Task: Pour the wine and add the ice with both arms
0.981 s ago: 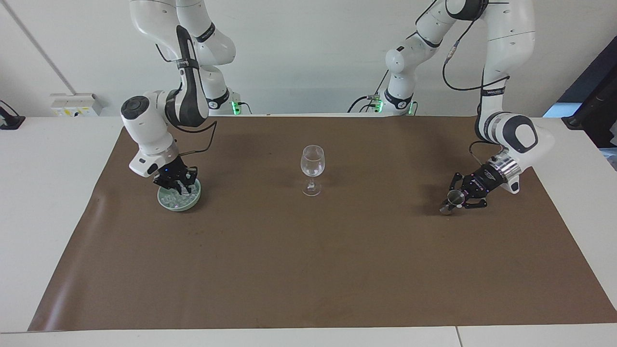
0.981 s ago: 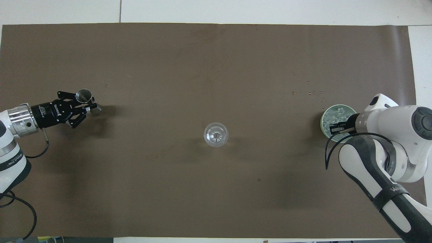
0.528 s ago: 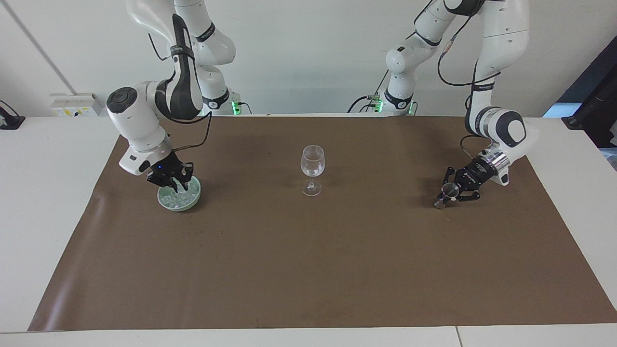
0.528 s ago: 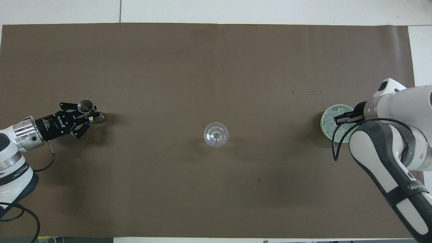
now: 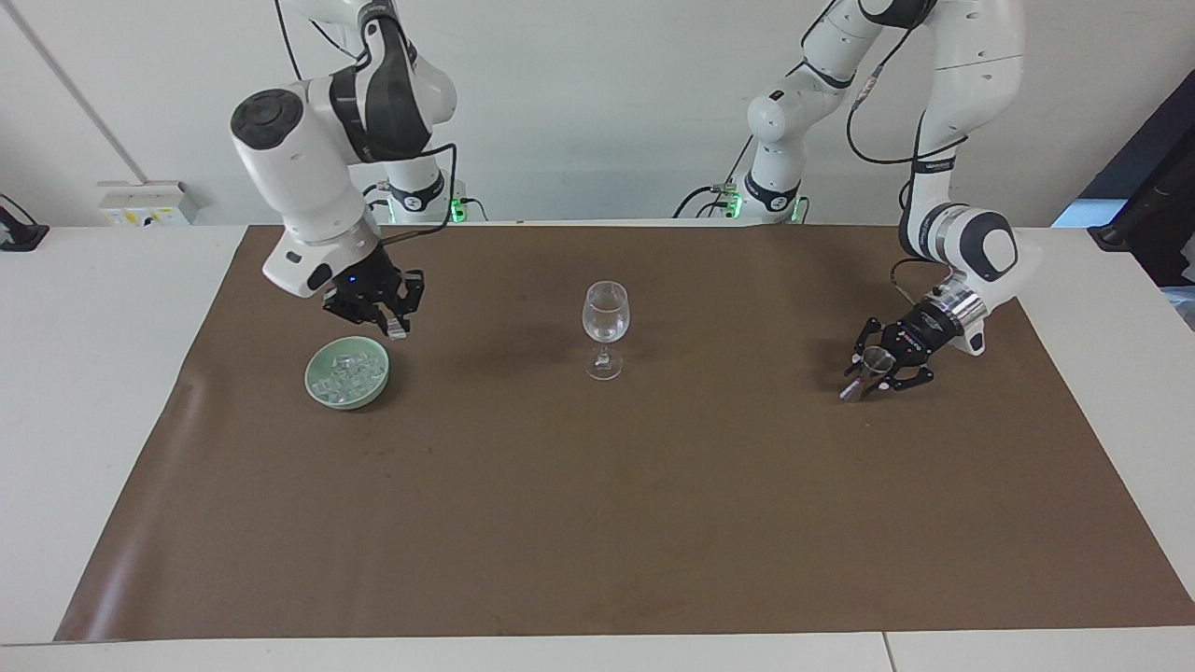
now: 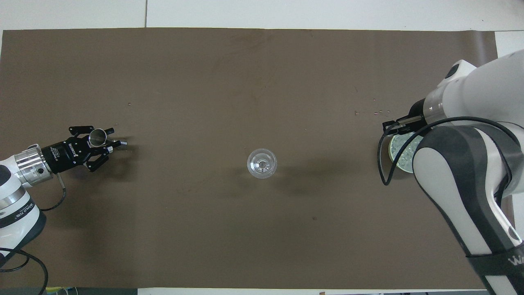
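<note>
Right gripper (image 5: 390,318) raised above ice bowl (image 5: 347,373), left gripper (image 5: 873,371) low over mat

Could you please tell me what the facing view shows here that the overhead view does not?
Only the facing view shows the whole green bowl of ice, the stem of the wine glass, and the right tool raised above the mat, clear of the bowl. Only the overhead view shows small specks on the mat and the right arm covering most of the bowl. Both show the glass upright mid-mat and the left tool opening around a small metal cup.
</note>
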Robot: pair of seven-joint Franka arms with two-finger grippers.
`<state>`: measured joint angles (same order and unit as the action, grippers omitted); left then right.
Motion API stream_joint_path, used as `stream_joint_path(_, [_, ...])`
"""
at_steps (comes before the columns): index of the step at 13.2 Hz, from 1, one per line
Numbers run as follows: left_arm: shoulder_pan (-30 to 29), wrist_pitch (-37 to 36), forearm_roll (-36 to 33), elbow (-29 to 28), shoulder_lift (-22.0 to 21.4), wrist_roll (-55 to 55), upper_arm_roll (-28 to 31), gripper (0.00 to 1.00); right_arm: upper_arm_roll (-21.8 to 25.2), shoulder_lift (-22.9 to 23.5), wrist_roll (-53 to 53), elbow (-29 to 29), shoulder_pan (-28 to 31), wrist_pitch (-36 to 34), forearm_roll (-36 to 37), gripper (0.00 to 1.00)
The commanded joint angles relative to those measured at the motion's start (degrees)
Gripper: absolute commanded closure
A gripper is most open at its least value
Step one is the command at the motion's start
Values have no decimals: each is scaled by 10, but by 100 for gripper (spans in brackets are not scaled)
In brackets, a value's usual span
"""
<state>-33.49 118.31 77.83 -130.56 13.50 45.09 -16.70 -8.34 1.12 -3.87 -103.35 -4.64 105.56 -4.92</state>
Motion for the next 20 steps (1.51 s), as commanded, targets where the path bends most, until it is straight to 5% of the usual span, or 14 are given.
stream_joint_path(1, [-13,-7,14,-14,-21,-20,-4,0,-5,44,-104,87,-54,-35,0,100])
stream_joint_path(5, [-7,17,-17,-13,-50,-37,1,0,-5,54,-200,96,-127,13,-2,100])
stream_joint_path(9, [9,84,-163,-10,-70,-35,1,0,-5,70,-301,103,-203,45,3,100])
stream_joint_path(12, [34,88,-335,6,-76,-33,1,0,-5,72,-311,94,-231,53,3,100])
stream_joint_path(16, [33,35,-527,105,-72,-37,-1,0,-5,83,-322,68,-245,87,10,99])
stream_joint_path(20, [67,-25,-648,221,-57,-38,-3,0,-5,78,-324,55,-245,82,17,97])
